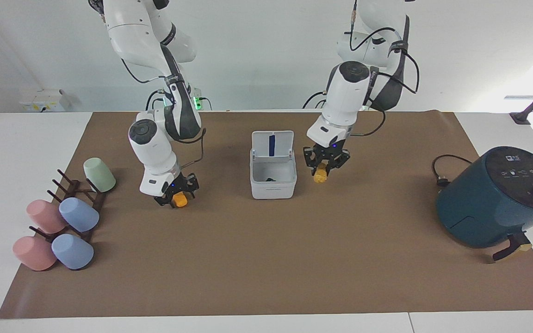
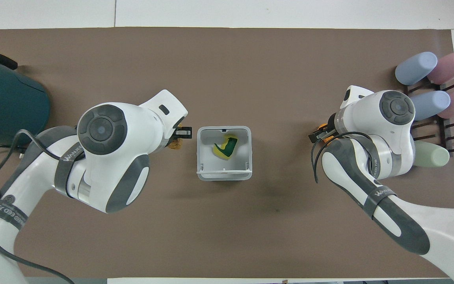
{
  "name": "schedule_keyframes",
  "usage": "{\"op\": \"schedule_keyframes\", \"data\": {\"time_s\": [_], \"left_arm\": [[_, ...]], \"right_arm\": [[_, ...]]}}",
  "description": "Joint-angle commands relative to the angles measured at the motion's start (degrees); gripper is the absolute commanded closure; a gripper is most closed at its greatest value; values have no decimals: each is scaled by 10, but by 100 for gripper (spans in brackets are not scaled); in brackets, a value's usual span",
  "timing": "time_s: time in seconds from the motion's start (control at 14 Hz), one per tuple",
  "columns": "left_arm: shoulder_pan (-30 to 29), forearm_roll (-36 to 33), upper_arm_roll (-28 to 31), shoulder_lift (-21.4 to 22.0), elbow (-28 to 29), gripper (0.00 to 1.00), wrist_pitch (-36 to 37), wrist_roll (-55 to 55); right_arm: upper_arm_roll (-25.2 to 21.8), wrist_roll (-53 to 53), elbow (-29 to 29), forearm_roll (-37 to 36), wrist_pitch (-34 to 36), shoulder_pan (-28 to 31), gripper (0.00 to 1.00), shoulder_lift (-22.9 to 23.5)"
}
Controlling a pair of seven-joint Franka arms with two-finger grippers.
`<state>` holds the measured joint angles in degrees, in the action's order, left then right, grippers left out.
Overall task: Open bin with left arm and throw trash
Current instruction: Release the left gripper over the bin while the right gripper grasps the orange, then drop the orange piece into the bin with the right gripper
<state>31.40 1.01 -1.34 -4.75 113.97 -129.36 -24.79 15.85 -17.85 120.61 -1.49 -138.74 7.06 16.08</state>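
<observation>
The white bin (image 1: 273, 185) stands mid-table with its lid (image 1: 272, 143) up; it also shows in the overhead view (image 2: 201, 152). The green-and-yellow scrap (image 2: 225, 146) lies inside it. My left gripper (image 1: 322, 171) is shut on the golden-brown scrap (image 1: 320, 176) and holds it in the air just beside the bin, toward the left arm's end; in the overhead view the scrap (image 2: 174, 144) shows under the hand. My right gripper (image 1: 177, 199) is down at the mat, closing on the orange scrap (image 1: 181, 200), toward the right arm's end.
A dark teal round appliance (image 1: 498, 196) with a black cable (image 1: 440, 173) stands at the left arm's end. A dark rack with several pastel cups (image 1: 79, 215) lies at the right arm's end.
</observation>
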Motion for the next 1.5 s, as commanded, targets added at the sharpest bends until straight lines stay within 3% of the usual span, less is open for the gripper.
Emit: {"op": "schedule_keyframes", "data": {"time_s": [0.0,0.29,0.36,0.43,0.5,0.71,0.86,1.14,1.29,1.43], "left_arm": [[31,11,4,2,-19,100,12,-21],[66,39,-1,-1,-13,100,-26,-28],[66,41,-1,-3,-12,85,-41,-27],[67,41,-1,-3,-12,16,-42,-28],[74,41,-1,-2,-12,0,-35,-27],[74,41,0,3,-14,0,-10,-28],[60,40,5,31,-15,0,37,-22],[-45,39,5,93,-15,0,119,33],[-90,37,5,102,-18,0,140,88],[-133,35,6,102,-29,0,152,136]], "right_arm": [[6,-11,9,-4,7,10,98,-13],[7,18,-45,-4,76,9,100,-13],[8,35,-74,-3,111,9,100,-14],[8,60,-102,-2,147,6,100,-14],[8,89,-128,-2,179,3,100,-14],[9,129,-168,4,220,1,100,-13],[11,156,-176,6,230,1,100,-13],[45,275,-215,48,252,-2,100,-11],[46,368,-264,52,262,-55,100,8],[46,461,-276,47,245,-91,100,16]]}}
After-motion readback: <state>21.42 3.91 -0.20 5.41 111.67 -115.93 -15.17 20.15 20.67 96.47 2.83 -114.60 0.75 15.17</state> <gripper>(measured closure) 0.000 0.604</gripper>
